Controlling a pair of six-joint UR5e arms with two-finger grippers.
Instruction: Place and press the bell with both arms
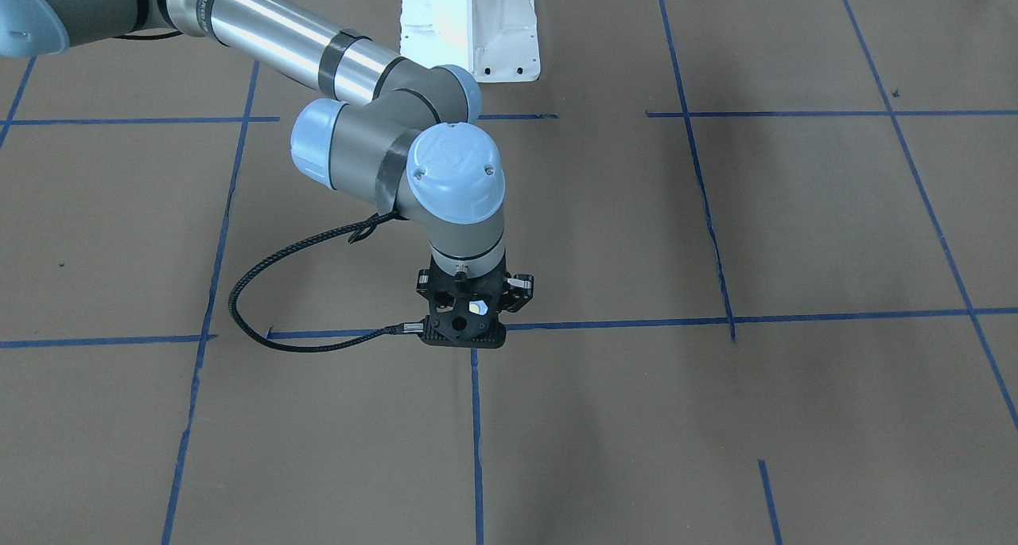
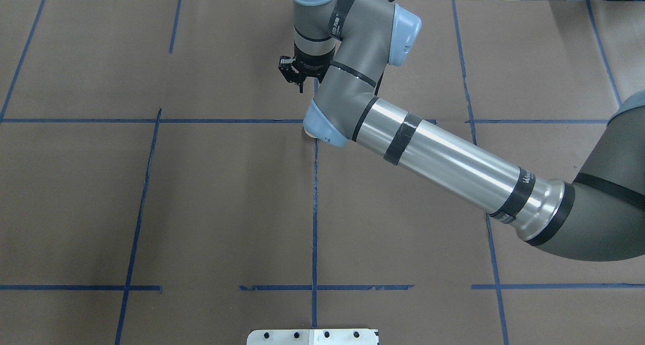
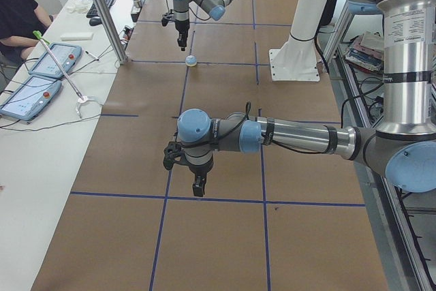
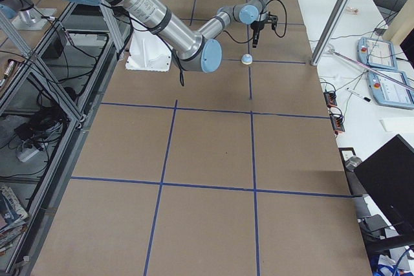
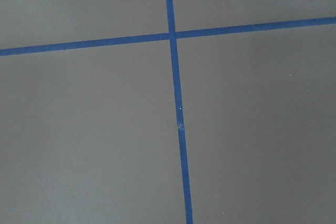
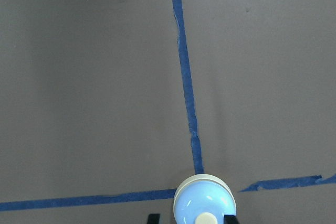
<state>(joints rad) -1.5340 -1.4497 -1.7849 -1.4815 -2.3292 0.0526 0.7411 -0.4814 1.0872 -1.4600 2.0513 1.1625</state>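
Observation:
The light-blue bell (image 6: 203,204) with its cream button stands on the brown table at a blue tape crossing. It also shows in the exterior left view (image 3: 192,60) and the exterior right view (image 4: 246,59). My right gripper (image 6: 191,220) hangs above and just beyond it, pointing down, with black fingertips (image 6: 153,217) apart on either side of the bell's image and nothing held. It also shows in the overhead view (image 2: 297,80) and the front view (image 1: 469,334). In those two views the right arm hides the bell. My left gripper (image 3: 197,185) hangs far from the bell; I cannot tell its state.
The white pedestal (image 1: 469,28) stands on the robot's side of the bell. A side desk with tablets (image 3: 54,59), an operator (image 3: 13,11) and a metal post (image 3: 102,11) borders the table. Blue tape lines (image 5: 178,124) divide the brown surface.

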